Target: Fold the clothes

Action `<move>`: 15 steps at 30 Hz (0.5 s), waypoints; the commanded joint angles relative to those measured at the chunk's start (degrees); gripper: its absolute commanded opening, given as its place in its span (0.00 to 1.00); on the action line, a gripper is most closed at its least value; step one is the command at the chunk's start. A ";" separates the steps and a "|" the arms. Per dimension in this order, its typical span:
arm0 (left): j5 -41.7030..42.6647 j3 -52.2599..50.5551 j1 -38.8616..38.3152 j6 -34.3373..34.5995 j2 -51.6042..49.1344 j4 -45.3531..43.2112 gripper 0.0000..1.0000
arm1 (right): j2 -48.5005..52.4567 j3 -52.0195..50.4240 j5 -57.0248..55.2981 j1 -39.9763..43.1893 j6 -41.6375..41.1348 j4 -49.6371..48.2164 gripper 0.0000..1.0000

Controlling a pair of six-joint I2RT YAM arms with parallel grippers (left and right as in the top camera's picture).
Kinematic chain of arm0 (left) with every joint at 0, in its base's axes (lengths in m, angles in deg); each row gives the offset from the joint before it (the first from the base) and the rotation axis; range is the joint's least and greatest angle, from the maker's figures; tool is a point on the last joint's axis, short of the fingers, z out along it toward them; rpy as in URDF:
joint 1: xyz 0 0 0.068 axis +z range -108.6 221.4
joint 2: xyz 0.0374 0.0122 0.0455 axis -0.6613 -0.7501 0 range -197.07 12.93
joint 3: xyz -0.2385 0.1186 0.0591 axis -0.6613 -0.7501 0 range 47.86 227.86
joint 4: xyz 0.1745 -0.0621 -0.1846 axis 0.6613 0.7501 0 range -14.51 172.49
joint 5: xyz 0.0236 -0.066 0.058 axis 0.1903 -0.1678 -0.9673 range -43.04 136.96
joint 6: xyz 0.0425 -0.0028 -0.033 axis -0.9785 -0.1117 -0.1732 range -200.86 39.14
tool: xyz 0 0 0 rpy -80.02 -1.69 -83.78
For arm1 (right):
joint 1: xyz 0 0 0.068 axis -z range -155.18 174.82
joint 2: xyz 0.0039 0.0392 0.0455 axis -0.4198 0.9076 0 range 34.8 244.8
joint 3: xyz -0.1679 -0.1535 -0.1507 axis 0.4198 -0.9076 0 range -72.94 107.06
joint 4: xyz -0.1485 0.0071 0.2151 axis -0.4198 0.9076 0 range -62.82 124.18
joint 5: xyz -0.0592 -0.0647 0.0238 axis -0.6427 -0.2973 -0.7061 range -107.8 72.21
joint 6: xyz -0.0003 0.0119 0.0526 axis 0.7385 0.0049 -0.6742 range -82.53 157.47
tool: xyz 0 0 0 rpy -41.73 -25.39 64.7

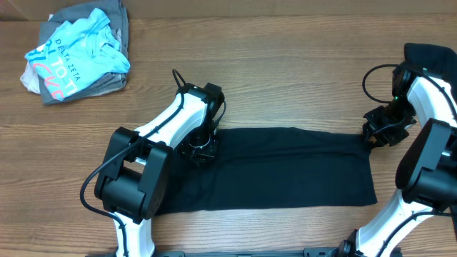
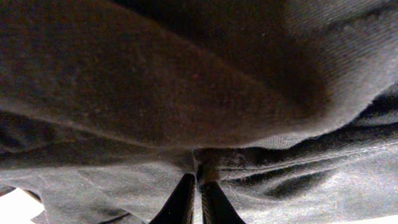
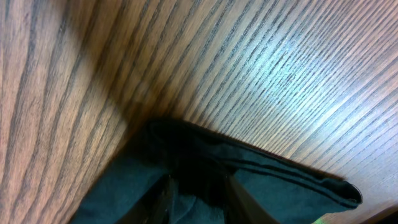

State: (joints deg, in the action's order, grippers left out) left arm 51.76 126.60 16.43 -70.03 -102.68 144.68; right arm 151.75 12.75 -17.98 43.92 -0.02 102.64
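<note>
Left pincer (image 2: 198,182) clamps soft black T-shirt (image 1: 285,168) (a flat rectangle); right pincer (image 3: 199,190), cannot tell.

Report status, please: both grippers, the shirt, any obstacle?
Left gripper shut on black T-shirt, upper left edge. Right gripper at its right edge, grip unclear. Clothes pile in far left corner, apart from the shirt.

The black T-shirt (image 1: 285,168) lies flat as a wide band mid-table; other clothes (image 1: 78,50) sit heaped far left.

A brown wood-grain table (image 1: 285,64), seemingly glossy under the light.
</note>
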 commanded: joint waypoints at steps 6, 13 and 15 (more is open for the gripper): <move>-0.79 -0.22 0.61 0.76 0.98 -0.09 0.08 | -1.44 -0.07 0.35 -0.07 -0.24 -0.28 0.09; -0.79 -0.22 0.61 0.79 0.98 -0.48 0.04 | -1.44 1.14 0.33 -0.07 -0.24 0.76 0.04; -0.79 -0.20 0.61 0.79 0.98 -0.50 0.04 | -1.51 1.92 0.31 -0.04 -0.24 1.68 0.04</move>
State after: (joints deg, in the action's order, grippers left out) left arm 51.59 126.60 16.43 -70.03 -102.68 144.41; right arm 151.75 12.86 -17.81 43.92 -0.02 103.71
